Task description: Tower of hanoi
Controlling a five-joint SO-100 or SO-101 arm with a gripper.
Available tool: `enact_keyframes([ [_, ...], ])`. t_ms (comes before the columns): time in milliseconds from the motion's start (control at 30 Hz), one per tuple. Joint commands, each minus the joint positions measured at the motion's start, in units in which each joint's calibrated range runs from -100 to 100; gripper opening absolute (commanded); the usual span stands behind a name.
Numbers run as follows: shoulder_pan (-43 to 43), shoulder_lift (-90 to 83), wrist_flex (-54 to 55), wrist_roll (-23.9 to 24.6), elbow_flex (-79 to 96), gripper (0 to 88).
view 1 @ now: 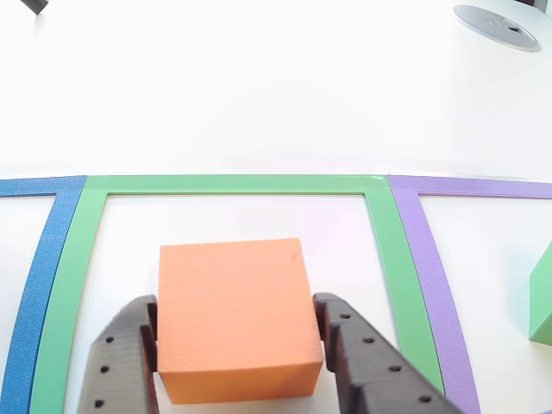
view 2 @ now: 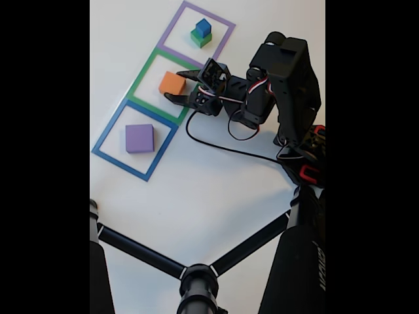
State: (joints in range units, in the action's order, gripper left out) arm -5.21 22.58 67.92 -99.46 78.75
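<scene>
The gripper [view 1: 240,345] was seen in the other view with its two dark fingers [view 1: 121,358] set on either side of the orange block [view 1: 235,315]. The block was pinched between them, one finger pressed to each side (the tips were hidden behind the block). The block was sat inside the green square [view 1: 388,250] marked on the white table [view 1: 259,86]. The far edge of the green square was seen just past the block, ahead of the gripper.

To the left of the gripper in that view, the edge of a blue square [view 1: 39,276] was found touching the green one. To the right, a purple square [view 1: 431,276] was found touching the green one too. A bit of a green block [view 1: 543,302] was seen at the right edge, well apart from the fingers.

In the fixed view, the black arm [view 2: 281,72] was stretched out from the right, and the gripper [view 2: 177,87] was placed around the orange block [view 2: 171,83] in the middle square. A purple block [view 2: 139,138] was laid in the blue square [view 2: 105,137], on one side of the gripper. On the other side, a small blue block [view 2: 203,27] was stacked on top of the green block [view 2: 198,39] in the purple square [view 2: 171,29]. A black stand [view 2: 196,278] was seen at the bottom.
</scene>
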Motion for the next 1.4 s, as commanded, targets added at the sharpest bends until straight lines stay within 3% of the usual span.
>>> enact_keyframes([
  [0, 0.2, -0.7, -0.2, -0.5, -0.7, 11.0],
  [200, 0.9, -10.8, -7.3, -0.5, 0.5, 11.3],
  [733, -0.6, -75.0, -83.2, -0.5, -3.8, 11.3],
  [1100, 5.0, -82.5, -140.2, -0.5, -50.8, 11.0],
  [1367, 15.8, -83.4, -164.5, 0.1, -77.2, 11.2],
])
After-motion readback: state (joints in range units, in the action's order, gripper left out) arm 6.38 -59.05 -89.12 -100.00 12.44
